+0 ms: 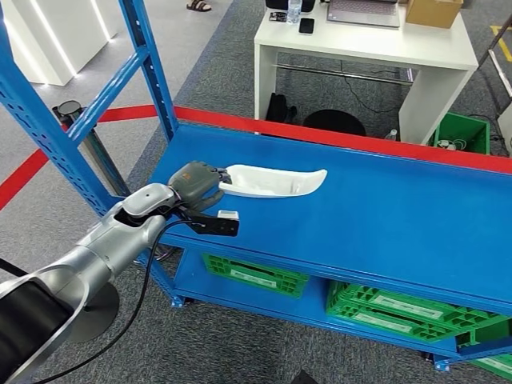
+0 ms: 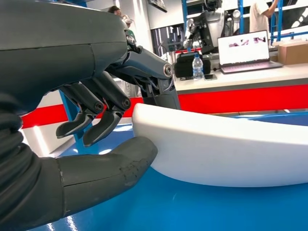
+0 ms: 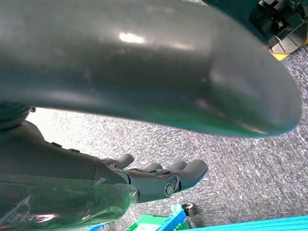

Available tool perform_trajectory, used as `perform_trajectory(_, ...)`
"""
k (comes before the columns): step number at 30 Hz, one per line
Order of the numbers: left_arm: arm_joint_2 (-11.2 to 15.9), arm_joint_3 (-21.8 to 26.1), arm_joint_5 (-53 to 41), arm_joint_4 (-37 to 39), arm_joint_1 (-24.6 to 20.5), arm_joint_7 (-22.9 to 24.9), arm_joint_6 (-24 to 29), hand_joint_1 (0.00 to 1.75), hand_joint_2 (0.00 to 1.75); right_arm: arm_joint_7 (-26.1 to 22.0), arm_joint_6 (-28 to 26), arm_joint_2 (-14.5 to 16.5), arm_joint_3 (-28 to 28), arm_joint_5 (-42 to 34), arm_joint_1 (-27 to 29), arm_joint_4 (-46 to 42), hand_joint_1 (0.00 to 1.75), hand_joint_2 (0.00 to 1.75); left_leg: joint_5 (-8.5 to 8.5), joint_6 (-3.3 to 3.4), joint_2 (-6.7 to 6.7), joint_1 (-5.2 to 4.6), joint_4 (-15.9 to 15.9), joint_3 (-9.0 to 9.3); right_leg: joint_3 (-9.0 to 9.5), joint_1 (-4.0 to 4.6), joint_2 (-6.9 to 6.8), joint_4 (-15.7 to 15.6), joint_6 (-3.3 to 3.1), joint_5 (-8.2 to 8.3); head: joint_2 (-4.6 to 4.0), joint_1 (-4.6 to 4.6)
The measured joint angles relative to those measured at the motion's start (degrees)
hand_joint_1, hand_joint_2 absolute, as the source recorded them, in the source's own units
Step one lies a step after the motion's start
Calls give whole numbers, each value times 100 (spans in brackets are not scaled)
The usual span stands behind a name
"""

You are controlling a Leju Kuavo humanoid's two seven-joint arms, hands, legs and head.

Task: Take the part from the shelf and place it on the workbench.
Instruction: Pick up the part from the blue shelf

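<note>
Resting on the blue shelf deck (image 1: pixel 386 216), the white part (image 1: pixel 274 181) lies flat, long and curved, tapering to a point away from the robot. L hand (image 1: pixel 194 186) sits at its blunt end: in the wrist view the thumb (image 2: pixel 109 166) is under the part's edge, one finger (image 2: pixel 147 62) reaches over the top, other fingers curl short of it. Can't tell if it truly grips yet. R hand (image 3: pixel 160 180) hangs over grey carpet, fingers loosely apart, holding nothing.

Green crates (image 1: pixel 257 276) on the lower shelf level, contents not visible. Green bin (image 1: pixel 462 132) by the white desk (image 1: pixel 368 40) holds small items, too small to tell.

Deck is bare blue around the part; red front rail (image 1: pixel 362 140) along the far edge, blue upright (image 1: pixel 151 68) near the hand.

Desk carries laptop (image 1: pixel 364 12), cardboard box (image 1: pixel 434 11), bottle (image 2: pixel 197 66).
</note>
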Motion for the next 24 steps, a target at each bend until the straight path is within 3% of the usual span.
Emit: perform_trajectory(24,128,98,-87,96,56,459,144,175,175,26,-80,0,-2,-119,2,0,0,0,0,0,0,0,0,-3,-3,0,0,0,0,0,0,0)
